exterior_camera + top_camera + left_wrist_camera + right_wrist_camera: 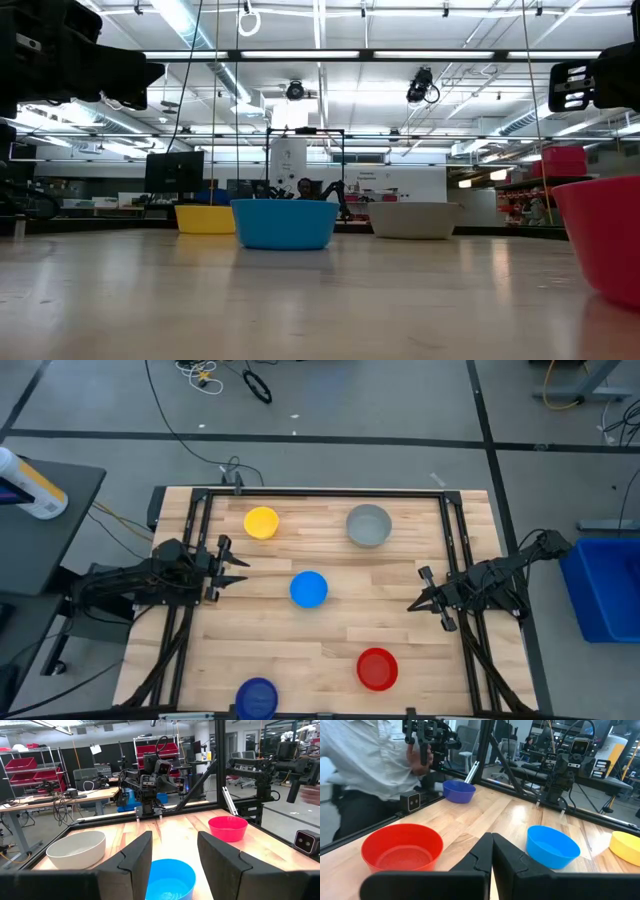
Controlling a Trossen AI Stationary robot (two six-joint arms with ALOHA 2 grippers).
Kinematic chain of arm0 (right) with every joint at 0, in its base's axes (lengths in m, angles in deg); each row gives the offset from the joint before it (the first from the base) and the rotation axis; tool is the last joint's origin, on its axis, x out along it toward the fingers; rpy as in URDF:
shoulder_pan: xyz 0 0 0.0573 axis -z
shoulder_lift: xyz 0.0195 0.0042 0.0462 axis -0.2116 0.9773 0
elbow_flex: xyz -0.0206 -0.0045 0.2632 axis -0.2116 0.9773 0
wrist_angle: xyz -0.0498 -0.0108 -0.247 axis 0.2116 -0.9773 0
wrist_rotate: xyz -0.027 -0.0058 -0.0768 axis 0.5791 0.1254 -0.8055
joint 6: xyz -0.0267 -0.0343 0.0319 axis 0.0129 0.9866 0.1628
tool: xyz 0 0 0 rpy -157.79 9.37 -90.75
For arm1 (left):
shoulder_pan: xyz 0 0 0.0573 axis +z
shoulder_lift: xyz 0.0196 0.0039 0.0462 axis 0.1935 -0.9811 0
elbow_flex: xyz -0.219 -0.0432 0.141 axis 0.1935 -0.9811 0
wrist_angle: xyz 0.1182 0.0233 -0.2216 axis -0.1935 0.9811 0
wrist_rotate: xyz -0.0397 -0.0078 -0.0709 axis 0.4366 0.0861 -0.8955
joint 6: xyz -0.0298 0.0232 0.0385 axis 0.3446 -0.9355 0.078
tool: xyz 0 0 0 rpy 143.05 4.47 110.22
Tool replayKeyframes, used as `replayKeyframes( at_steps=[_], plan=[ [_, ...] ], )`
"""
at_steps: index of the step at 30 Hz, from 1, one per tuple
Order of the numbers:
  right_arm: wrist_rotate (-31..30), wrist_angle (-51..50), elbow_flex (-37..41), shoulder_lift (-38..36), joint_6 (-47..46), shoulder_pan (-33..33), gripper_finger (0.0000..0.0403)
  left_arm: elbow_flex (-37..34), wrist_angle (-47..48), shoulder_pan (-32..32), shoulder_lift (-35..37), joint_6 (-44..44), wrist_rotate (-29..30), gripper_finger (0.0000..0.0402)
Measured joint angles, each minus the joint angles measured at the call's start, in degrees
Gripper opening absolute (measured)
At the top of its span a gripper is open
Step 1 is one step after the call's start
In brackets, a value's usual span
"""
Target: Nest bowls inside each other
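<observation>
- Table (330, 650): light wooden top; five bowls stand on it, all separate, none nested
- Yellow bowl (261, 522): far left part of the table, upright
- Grey bowl (368, 526): far right part, level with the yellow bowl and well apart from it
- Light blue bowl (308, 589): middle of the table, between the two arms; seen directly ahead of the left wrist camera, and right of centre in the right wrist view
- Red bowl (377, 669): near right part, upright, nothing in it
- Dark blue bowl (257, 698): at the near edge, left of the red bowl
- Left gripper (238, 570): over the left side of the table, pointed toward the light blue bowl, clear of it; fingers parted with a gap between them, nothing held
- Right gripper (414, 605): over the right side, pointed toward the centre; fingers pressed together, nothing between them
- Person in a light shirt (367, 760): standing beyond the table edge beside the dark blue bowl, in the right wrist view
</observation>
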Motion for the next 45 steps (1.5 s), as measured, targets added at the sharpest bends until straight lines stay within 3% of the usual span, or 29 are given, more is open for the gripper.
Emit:
replayKeyframes(
  at_steps=[10,18,30,45],
  plan=[
    [0.1,0.8,0.0,0.0,-0.6,0.0,0.0012,0.0,-3.3,0.0,0.0,3.2,0.0,0.0167],
    [3.5,11.2,0.0,0.0,-10.9,0.0,0.0012,0.0,-5.6,0.0,0.0,10.6,-0.2,0.0167],
    [3.5,18.5,0.0,0.0,-18.2,0.0,0.0012,0.0,-4.7,0.0,0.0,13.2,-0.2,0.0167],
    [-8.1,24.5,0.0,0.0,-17.3,0.0,0.0012,0.0,-3.9,0.0,0.0,11.6,-0.2,0.0167]
  ],
)
